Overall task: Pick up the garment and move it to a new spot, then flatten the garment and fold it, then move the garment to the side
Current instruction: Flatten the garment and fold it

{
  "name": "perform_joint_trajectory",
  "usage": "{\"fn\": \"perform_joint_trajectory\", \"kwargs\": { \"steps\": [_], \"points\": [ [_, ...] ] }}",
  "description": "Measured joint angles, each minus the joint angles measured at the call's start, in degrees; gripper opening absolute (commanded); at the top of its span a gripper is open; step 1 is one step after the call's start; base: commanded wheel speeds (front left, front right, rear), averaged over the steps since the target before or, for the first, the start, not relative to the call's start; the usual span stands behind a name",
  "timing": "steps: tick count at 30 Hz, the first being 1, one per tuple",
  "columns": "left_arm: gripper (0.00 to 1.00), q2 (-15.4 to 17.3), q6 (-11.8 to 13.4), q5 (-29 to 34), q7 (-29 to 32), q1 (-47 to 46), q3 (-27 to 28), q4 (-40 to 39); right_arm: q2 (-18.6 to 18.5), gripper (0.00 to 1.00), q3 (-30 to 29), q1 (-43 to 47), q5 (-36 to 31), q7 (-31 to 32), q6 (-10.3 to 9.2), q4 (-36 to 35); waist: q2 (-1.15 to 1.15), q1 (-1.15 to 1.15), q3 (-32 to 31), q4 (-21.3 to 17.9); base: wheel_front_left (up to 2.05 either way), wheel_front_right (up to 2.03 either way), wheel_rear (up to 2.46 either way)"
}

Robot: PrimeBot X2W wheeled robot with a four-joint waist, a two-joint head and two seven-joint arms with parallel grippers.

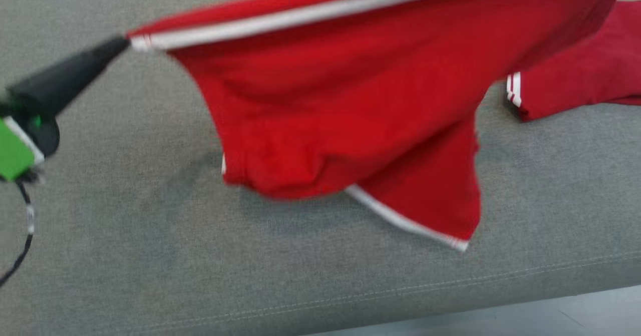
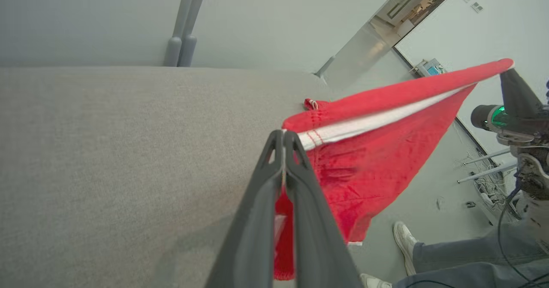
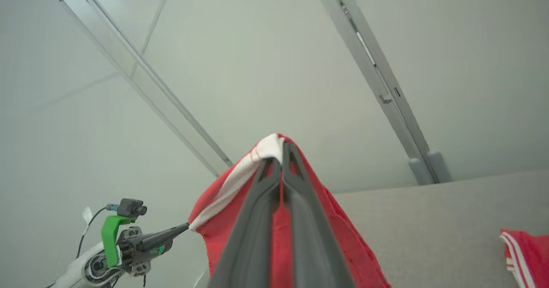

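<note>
Clamped on opposite ends of the garment (image 1: 350,100): left gripper (image 1: 125,43), right gripper (image 3: 281,148). Long axis along the front edge of the grey cushion (image 1: 125,226), hem perhaps brushing it.

Garment (image 1: 350,100) aloft over the cushion (image 1: 125,236), second garment (image 1: 581,75) on it at right

A striped dark-red garment (image 1: 576,75) lies on the grey cushion (image 1: 125,236), while a person's white sneakers (image 2: 404,238) stand alongside.
</note>
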Motion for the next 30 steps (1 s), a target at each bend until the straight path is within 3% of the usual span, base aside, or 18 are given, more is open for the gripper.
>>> {"fn": "perform_joint_trajectory", "kwargs": {
  "steps": [3, 8, 12, 16, 21, 25, 30],
  "points": [
    [0.00, -7.38, 2.48, 5.08, -0.78, -10.20, 2.58, 4.60, 6.44, 0.00, -2.80, -14.42, -0.41, -2.85, -1.27, 6.84, 0.00, 0.00, 2.19, 0.80, 0.00, 0.00, 0.00],
    [0.00, -17.44, 2.70, 19.48, -7.76, -24.04, 4.38, 10.06, 13.94, 0.00, -2.94, -33.29, -7.21, -10.27, -1.34, 12.83, 0.00, 0.00, 5.96, 2.36, 0.00, 0.00, 0.00],
    [0.00, -22.81, 2.77, 22.36, -12.37, -25.35, 2.74, 10.96, 17.94, 0.00, 3.85, -39.38, -11.40, -12.14, -1.34, 13.22, 0.00, 0.00, 9.15, 3.46, 0.00, 0.00, 0.00],
    [0.00, -23.79, 2.09, 26.68, -16.77, -20.28, -1.32, 11.04, 19.83, 0.00, 14.47, -34.21, -17.14, -10.28, -1.34, 11.22, 0.00, 0.01, 12.50, 4.01, 0.00, 0.00, 0.00],
    [0.00, -27.40, -0.09, 30.04, -23.16, -6.55, -8.17, 16.10, 22.39, 0.00, 22.86, -18.37, -19.50, -10.96, -1.33, 15.10, 0.00, 0.01, 16.23, 4.24, 0.00, 0.00, 0.00],
    [0.00, -27.83, -1.19, 30.32, -27.71, 0.19, -8.96, 19.75, 22.72, 0.00, 25.92, -9.12, -20.62, -12.82, -1.18, 18.69, 0.00, 0.01, 17.08, 3.92, 0.00, 0.00, 0.00],
    [0.00, -27.35, -3.05, 30.16, -27.39, 4.84, -8.42, 21.94, 21.57, 0.00, 29.10, -5.03, -21.62, -12.96, 0.87, 20.05, 0.00, 0.00, 15.20, 3.55, 0.00, 0.00, 0.00]
  ]
}}
